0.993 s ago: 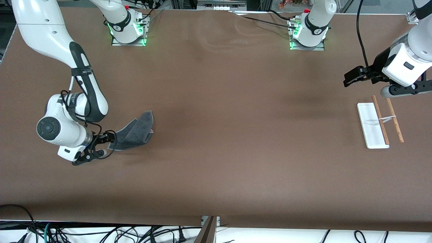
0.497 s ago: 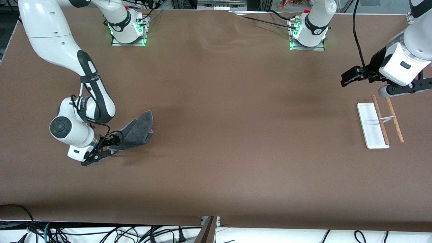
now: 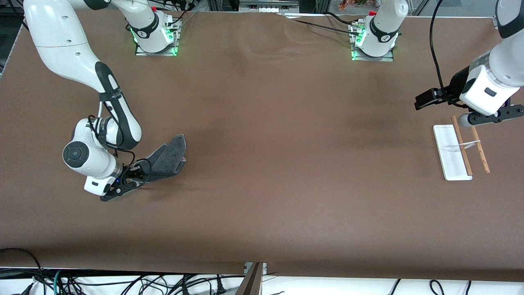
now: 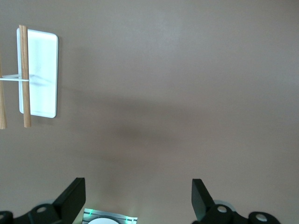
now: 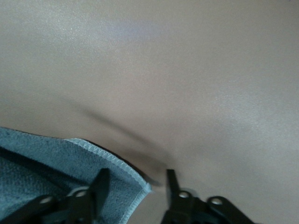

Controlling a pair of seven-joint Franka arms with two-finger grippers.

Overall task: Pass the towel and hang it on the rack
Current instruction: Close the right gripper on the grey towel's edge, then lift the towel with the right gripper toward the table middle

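Observation:
The dark grey towel (image 3: 168, 157) lies crumpled on the table toward the right arm's end, a pink edge showing. My right gripper (image 3: 130, 182) is low at the towel's corner nearest the front camera. In the right wrist view the open gripper (image 5: 135, 186) has the stitched corner of the towel (image 5: 56, 172) between its fingers. The rack (image 3: 452, 151), a white base with two brown rods, stands toward the left arm's end. My left gripper (image 3: 489, 116) hovers open and empty over the table beside the rack; its wrist view shows the gripper (image 4: 138, 200) and the rack (image 4: 39, 70).
The brown table cover (image 3: 286, 172) has ripples near the arm bases. The two arm bases (image 3: 155, 39) stand along the edge farthest from the front camera. Cables hang below the table's near edge.
My right gripper has come down onto the towel, closing over its near corner. The left gripper has shifted slightly near the rack. The towel has not moved.

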